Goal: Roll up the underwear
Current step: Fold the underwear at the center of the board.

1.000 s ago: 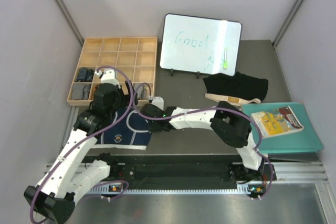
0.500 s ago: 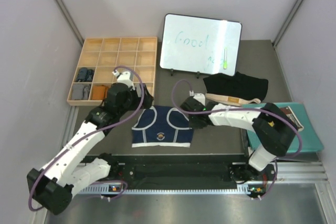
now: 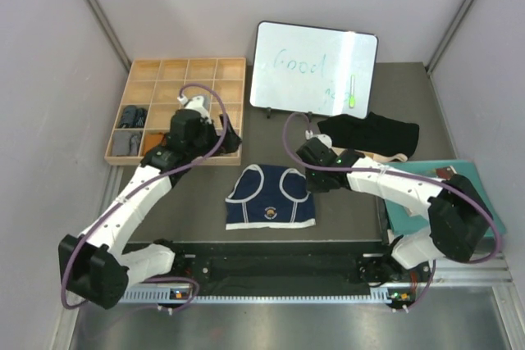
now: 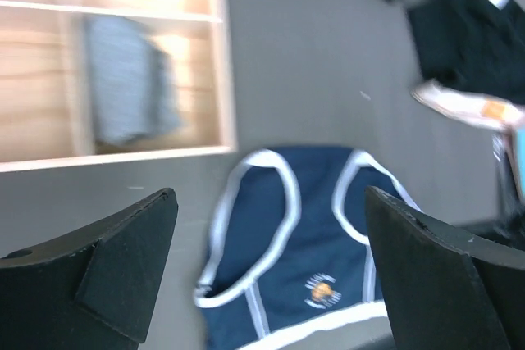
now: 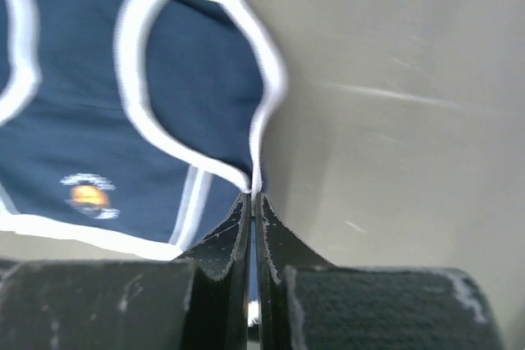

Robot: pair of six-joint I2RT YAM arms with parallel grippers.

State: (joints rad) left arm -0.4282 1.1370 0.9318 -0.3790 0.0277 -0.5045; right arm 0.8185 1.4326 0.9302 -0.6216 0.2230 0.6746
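Gaping at full spread, the left gripper (image 4: 271, 202) holds nothing. I have it hovering by the near right corner of the tray (image 3: 189, 65), and its wrist view looks down onto the table (image 3: 205, 202).

Right gripper (image 5: 253, 202): jaws pressed together. In its wrist view the tips line up with the white trim of the navy briefs (image 5: 82, 137). From above, too, it sits right at that garment, on its right edge, so I log a grip on cloth.

Navy briefs (image 3: 271, 198): spread flat at the centre of the table near the front edge. The white-edged leg openings point to the far side and the logo faces up. No fold or roll is begun.

Grey briefs (image 4: 131, 79): blurred, a bunched grey shape inside a tray cell at the near edge. I judge this one rolled and stowed, though I cannot confirm the roll.

Black briefs (image 3: 369, 131): a loose heap in front of the whiteboard (image 3: 314, 69), beige waistband showing, just beyond the right gripper. Unrolled as they lie.

Tally, my judgement: several pairs are likely done, the navy pair is laid out ready for rolling, and the black pair is waiting. Part of the job is left.
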